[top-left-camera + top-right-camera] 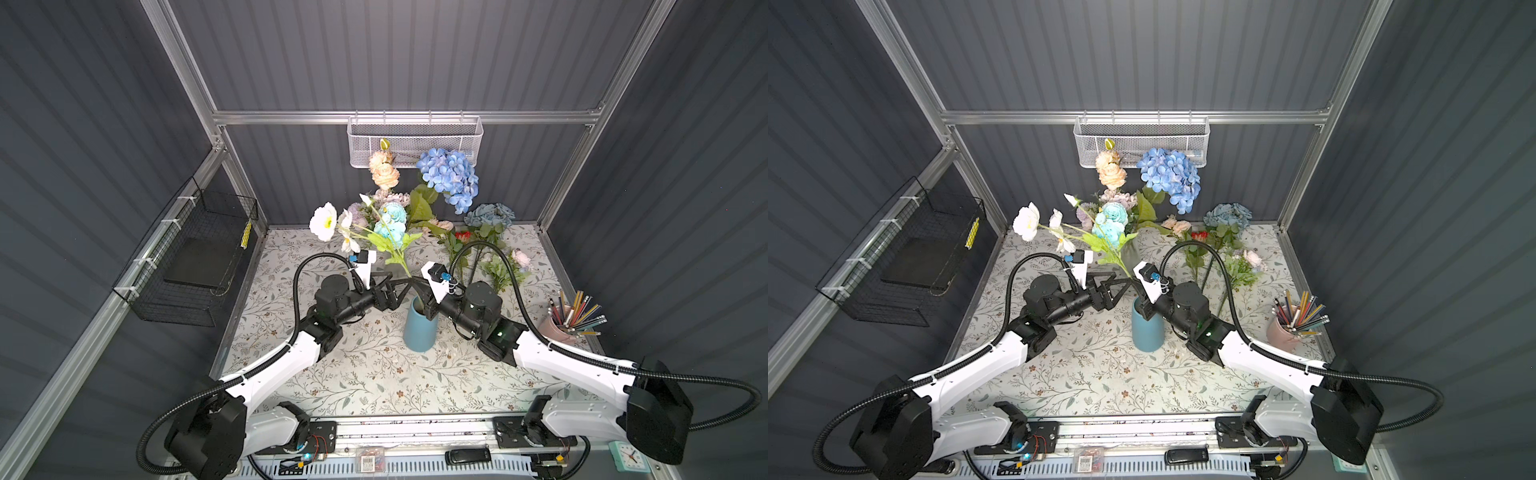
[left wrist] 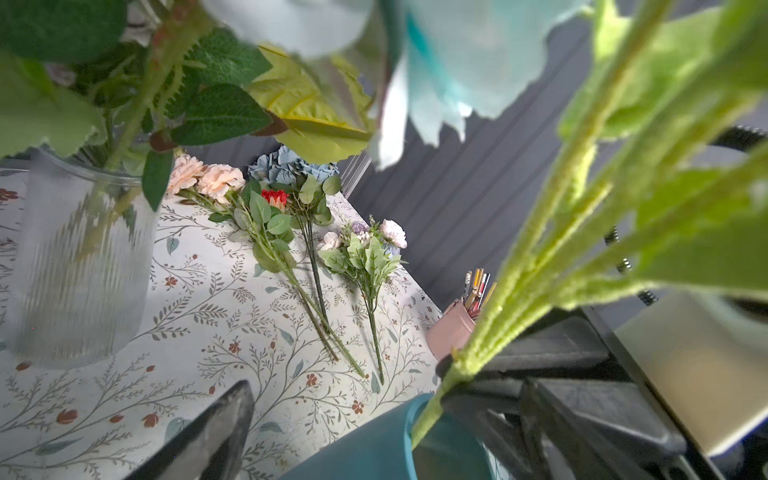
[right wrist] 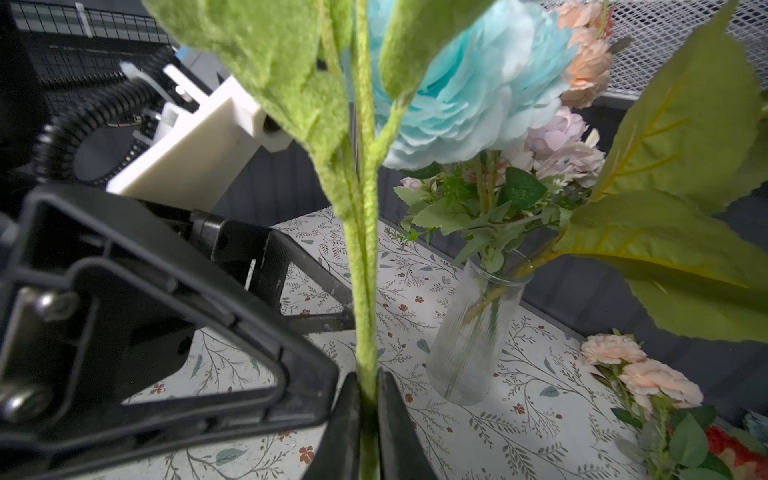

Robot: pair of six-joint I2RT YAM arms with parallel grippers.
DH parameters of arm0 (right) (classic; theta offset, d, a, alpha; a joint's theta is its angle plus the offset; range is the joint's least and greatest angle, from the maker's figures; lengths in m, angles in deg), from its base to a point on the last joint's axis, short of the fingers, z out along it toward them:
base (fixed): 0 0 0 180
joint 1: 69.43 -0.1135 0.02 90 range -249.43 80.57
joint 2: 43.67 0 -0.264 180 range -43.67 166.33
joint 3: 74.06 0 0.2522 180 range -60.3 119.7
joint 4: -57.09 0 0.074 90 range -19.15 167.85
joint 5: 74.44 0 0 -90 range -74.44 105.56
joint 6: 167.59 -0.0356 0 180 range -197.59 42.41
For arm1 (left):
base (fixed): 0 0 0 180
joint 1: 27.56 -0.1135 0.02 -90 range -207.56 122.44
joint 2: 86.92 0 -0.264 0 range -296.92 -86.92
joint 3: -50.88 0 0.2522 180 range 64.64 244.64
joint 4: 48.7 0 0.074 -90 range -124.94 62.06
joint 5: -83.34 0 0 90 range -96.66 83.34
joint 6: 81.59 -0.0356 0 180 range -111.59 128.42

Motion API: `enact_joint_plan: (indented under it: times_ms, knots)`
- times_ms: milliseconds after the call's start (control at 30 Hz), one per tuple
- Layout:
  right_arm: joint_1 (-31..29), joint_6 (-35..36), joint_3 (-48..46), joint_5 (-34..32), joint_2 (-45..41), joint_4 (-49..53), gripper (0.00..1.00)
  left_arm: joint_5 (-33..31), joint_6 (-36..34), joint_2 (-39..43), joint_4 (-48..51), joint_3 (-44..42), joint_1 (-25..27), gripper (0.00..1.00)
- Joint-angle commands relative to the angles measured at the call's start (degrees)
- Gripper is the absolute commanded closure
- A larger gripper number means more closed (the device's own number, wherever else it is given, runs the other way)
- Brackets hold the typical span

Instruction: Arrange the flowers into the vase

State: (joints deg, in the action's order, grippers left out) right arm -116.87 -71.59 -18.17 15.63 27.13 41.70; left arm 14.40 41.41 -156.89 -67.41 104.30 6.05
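A fuzzy green stem, nearest the lens in the right wrist view, is pinched between the fingers of the right gripper. Its foot is sunk in the mouth of the blue vase, which is stood upright near the middle of the table. In both top views the stem is tilted back and to the left, and its white blooms are carried well clear of the rim.

The left gripper is spread wide just beside the stem, above the blue vase, and nothing is grasped by it. Whether a finger touches the stem cannot be told.

Behind, a glass vase is filled with a blue hydrangea, peach roses and lilac heads. Pale-blue roses are seen between the two vases; which bunch they belong to cannot be told.

At the table's rear right, loose flowers are laid flat: a peach pair, a red daisy, a dusty-blue head and a small pale bunch. A pink cup of pencils is stood at the right edge.
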Motion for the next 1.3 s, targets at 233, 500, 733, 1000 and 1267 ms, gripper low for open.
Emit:
enact_joint_plan:
  times_ms: [233,500,733,1000,1267]
  knots:
    - [-0.7,1.6,0.4,-0.3,-0.7,8.2,0.7,-4.0,-1.5,-4.0,-8.3,4.7,-0.1,0.01]
    - [-0.6,0.5,0.0,-0.5,-5.2,8.5,0.5,-6.8,-2.6,-4.1,-6.3,4.9,-0.1,0.01]
    - [0.9,-1.1,1.1,-2.3,-12.2,12.3,0.4,-8.1,-3.4,-4.0,-4.8,4.6,-0.1,0.01]
    - [9.4,-8.5,1.9,-8.4,-12.7,20.8,0.36,-8.3,-4.0,-4.2,-2.8,4.7,-0.1,0.01]
    - [22.0,-20.0,3.9,-4.4,-5.0,32.6,0.36,-7.5,-4.0,-4.5,-2.6,4.3,-0.1,0.01]
